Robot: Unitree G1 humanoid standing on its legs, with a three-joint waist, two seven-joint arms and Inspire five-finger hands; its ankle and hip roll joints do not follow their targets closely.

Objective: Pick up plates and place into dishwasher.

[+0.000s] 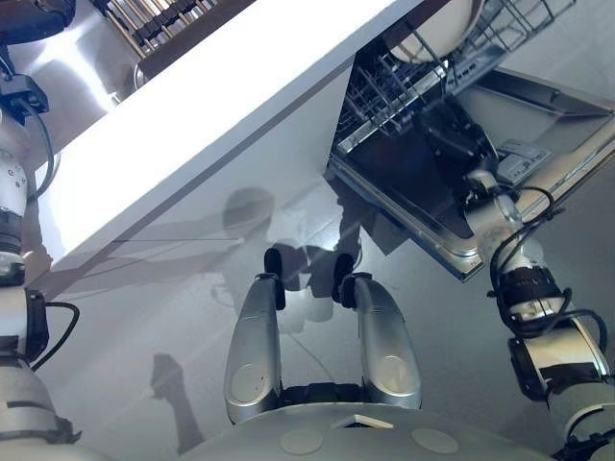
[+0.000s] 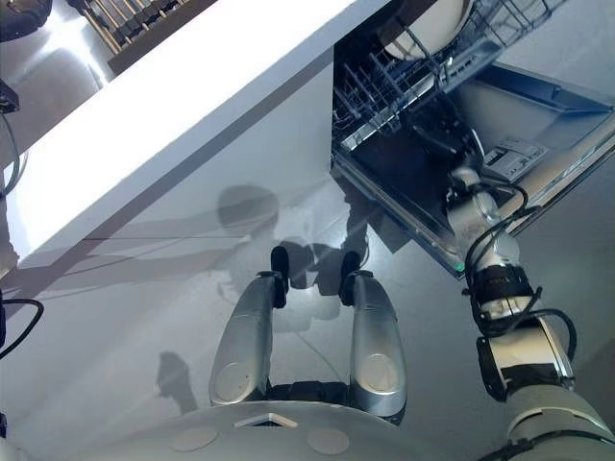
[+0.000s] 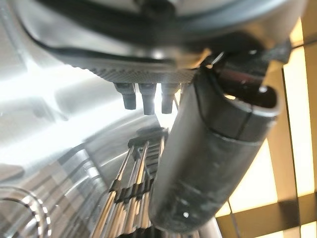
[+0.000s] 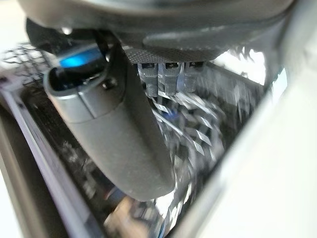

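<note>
Right hand [image 1: 452, 144] is hanging empty, fingers loose, over the dishwasher rack [image 1: 384, 91]. Left hand [image 3: 213, 163], also loose-fingered, is hovering right by the drying rack [image 3: 131, 198], so it's nearer.

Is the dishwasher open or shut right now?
Open: its door is folded down, and the wire rack inside shows.

Standing here I can read no word, number or sign anywhere: a pale panel [image 1: 524, 157] on the inner face of the open dishwasher door [image 1: 567, 120] bears print too small to make out.
</note>
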